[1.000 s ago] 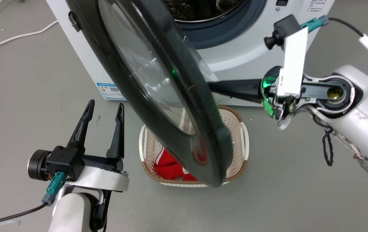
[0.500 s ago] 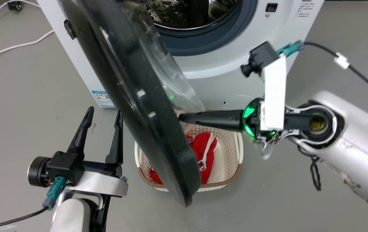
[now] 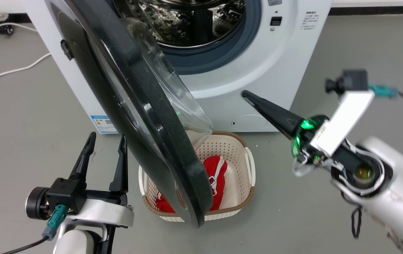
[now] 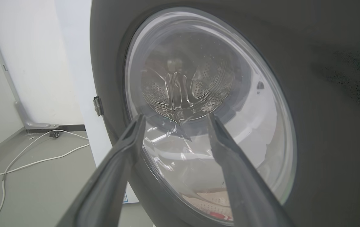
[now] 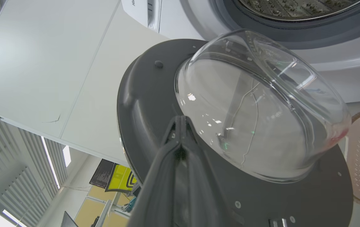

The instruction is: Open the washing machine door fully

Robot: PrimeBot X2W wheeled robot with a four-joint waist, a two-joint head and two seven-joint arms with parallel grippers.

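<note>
Backed off the washing machine door (image 3: 169, 151), the right gripper (image 3: 245, 94) is pinched together, empty; the left gripper (image 3: 106, 137) gapes. Door hangs half-swung over the basket (image 3: 222, 134), likely stiff and slick (push the rim, spare the glass).

The left claw (image 3: 107, 138) sits at the near left on its pale left forearm (image 3: 76, 243). Its two long dark fingers (image 3: 83, 158) point toward the far side and are spread well apart, the gap plain in the left wrist view. A teal connector (image 3: 56, 216) hangs from the black wrist block. The right claw (image 3: 247, 95) reaches in from the near right, its right forearm (image 3: 395, 204) slanting toward the far left. Its fingers lie pressed together into one dark spike, tip against tip in the right wrist view. A green light ring (image 3: 305, 125) glows at that wrist, beside a white bracket (image 3: 348, 113) carrying a small black camera (image 3: 346, 83). The two claws are well apart.
</note>
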